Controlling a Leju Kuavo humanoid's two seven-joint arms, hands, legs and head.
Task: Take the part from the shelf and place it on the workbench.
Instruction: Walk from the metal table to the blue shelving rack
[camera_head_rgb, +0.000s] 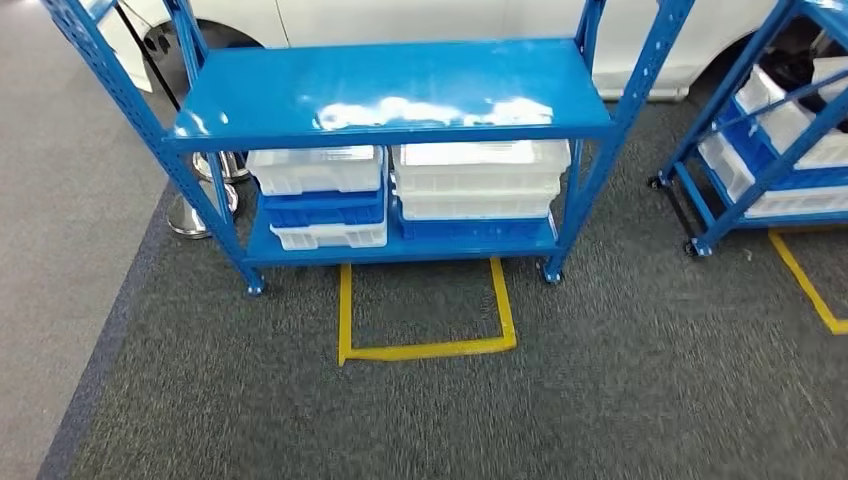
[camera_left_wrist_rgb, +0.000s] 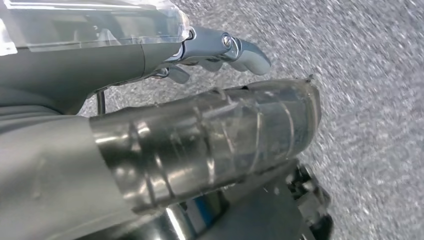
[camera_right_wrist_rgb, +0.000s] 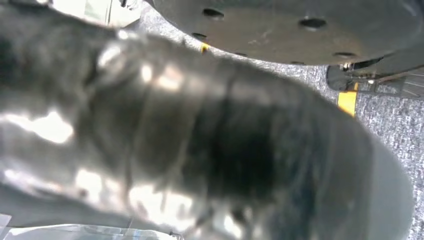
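Straight ahead on the grey carpet stands a blue shelf (camera_head_rgb: 390, 100), its glossy top board bare and catching the ceiling light. Down on its bottom board sit plastic bins in 2 stacks: the left stack (camera_head_rgb: 320, 197) runs white, blue, white, and the right stack (camera_head_rgb: 478, 190) is white over blue, reaching the right front corner. If the part is in one of those bins, I cannot make it out from here. Yellow tape (camera_head_rgb: 428, 348) marks an open box on the carpet just before the shelf's front edge. A second blue shelf (camera_head_rgb: 775, 140) with white bins stands off to the right. Behind both, a white car (camera_head_rgb: 420, 18).

Over the carpet hangs the left hand (camera_left_wrist_rgb: 215, 52), its fingers (camera_left_wrist_rgb: 250, 55) loosely apart and holding nothing. The right hand (camera_right_wrist_rgb: 210, 145) is a dark blur up close, and whether it is clenched I cannot tell.
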